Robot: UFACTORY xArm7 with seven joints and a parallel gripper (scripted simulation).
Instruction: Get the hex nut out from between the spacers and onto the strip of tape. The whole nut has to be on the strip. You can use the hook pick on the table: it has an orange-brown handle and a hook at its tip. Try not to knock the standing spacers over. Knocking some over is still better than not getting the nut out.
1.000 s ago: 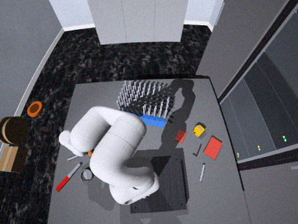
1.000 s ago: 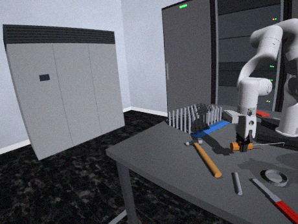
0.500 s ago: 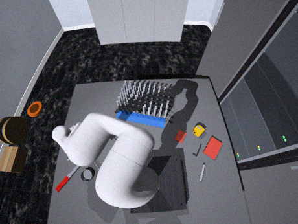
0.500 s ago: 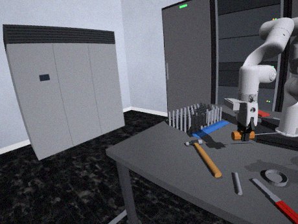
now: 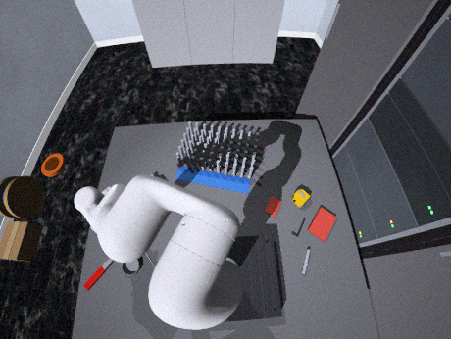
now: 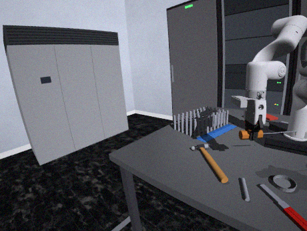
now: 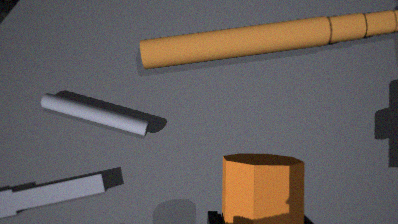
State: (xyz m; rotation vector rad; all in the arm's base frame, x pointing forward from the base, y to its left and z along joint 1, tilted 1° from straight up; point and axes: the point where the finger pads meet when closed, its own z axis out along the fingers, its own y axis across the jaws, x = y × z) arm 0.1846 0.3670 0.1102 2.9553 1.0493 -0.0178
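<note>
The gripper (image 6: 255,131) is clamped on the orange-brown handle of the hook pick (image 6: 246,134), holding it level above the table (image 6: 160,157) with its thin shaft running out toward the arm's base. In the wrist view the handle's faceted end (image 7: 262,187) fills the lower middle, lifted off the surface.

Nearest the table's front edge lie a grey pin (image 6: 244,189), a red-tipped flat tool (image 6: 283,206) and a grey ring (image 6: 283,183), with bare tabletop between them and the pick. A little further in lies the hammer (image 6: 210,161), its handle pointing at that edge and its head toward the tape.

Beyond the hammer's head is the blue strip of tape (image 6: 217,132), just in front of the spacers (image 6: 200,121), a dense block of upright posts near the far edge. The hex nut cannot be made out among them (the posts and their shadows hide the inside).

From above, the side past the arm holds a small red block (image 5: 273,206), a yellow item (image 5: 301,196), a larger red square (image 5: 322,223), a dark angled piece (image 5: 298,226) and a grey rod (image 5: 306,260), all well apart from the tape.
</note>
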